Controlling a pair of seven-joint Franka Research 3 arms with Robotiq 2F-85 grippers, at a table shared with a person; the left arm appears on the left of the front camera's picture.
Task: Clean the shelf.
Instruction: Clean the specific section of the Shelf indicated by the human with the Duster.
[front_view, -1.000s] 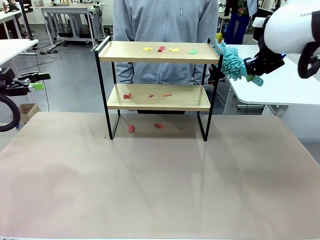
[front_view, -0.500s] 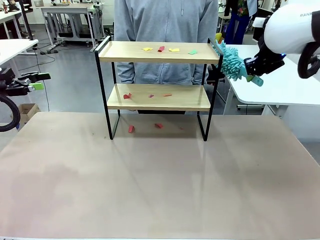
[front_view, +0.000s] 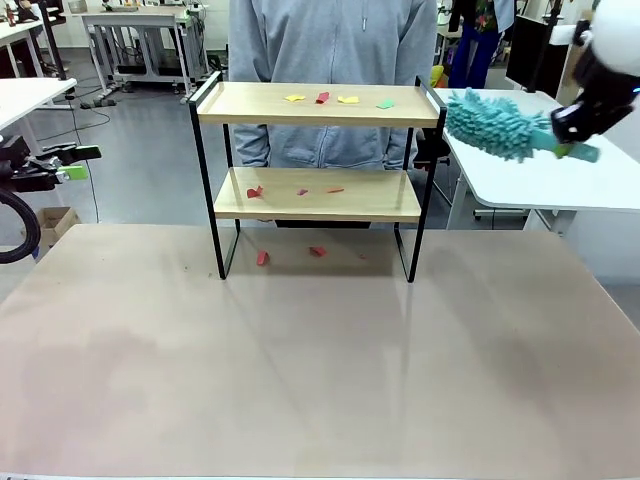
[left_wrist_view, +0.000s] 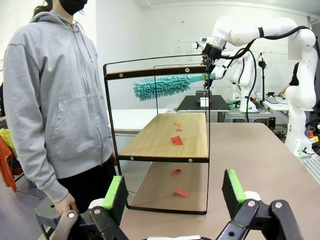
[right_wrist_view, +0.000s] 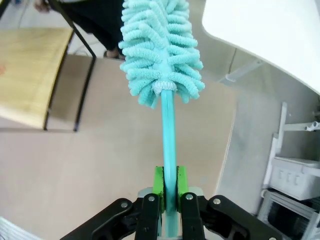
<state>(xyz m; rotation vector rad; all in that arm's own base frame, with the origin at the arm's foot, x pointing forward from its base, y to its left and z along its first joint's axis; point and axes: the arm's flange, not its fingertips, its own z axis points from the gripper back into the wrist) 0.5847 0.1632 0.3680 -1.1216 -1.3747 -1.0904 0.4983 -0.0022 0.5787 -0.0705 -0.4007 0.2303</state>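
Paper scraps (front_view: 322, 98) litter both boards of the shelf (front_view: 300, 116) on the desk (front_view: 320, 360), so cleaning looks unstarted. Right fingers (right_wrist_view: 158, 186) clamp a teal duster (front_view: 495, 125) beside its top board; left fingers (left_wrist_view: 116, 192) gape empty

A grey floor (front_view: 140, 170) is running back to white tables (front_view: 140, 17). Another white table (front_view: 540, 180) is standing at the right, a cardboard box (front_view: 55, 225) is sitting at left, and a white wall (left_wrist_view: 165, 30) is rising behind.
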